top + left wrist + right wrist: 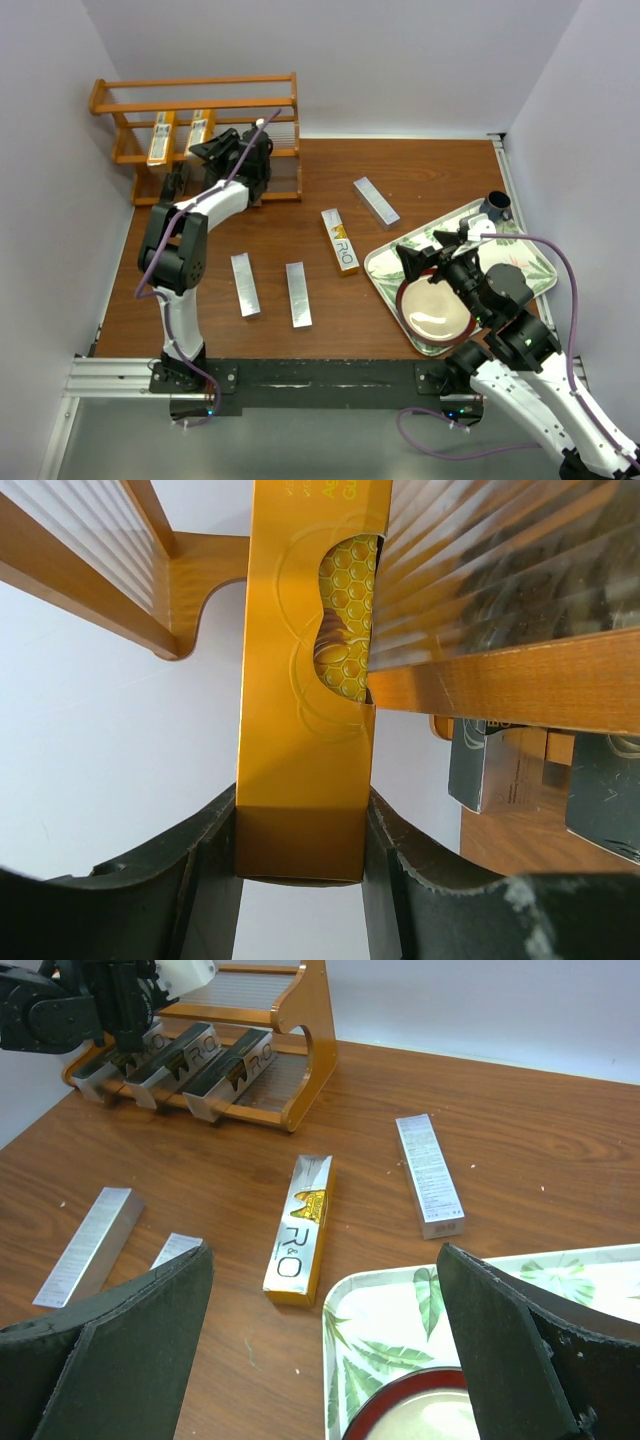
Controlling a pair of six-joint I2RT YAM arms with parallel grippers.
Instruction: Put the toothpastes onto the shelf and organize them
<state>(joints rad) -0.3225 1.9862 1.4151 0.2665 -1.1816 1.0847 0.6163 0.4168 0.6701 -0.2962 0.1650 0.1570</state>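
Well forward at the shelf (120,106), left gripper (303,815) opening around gold carton (298,680) (right gripper (325,1260) agape).

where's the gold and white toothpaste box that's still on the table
In the top view the gold-and-white carton lies flat mid-table, just left of the leaf-patterned tray, with a silver carton beyond it to the right.

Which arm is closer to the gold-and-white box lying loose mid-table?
Right. The right gripper, open, hovers over the tray edge just beside the gold-and-white box; the left gripper is away at the shelf, opening around an orange box.
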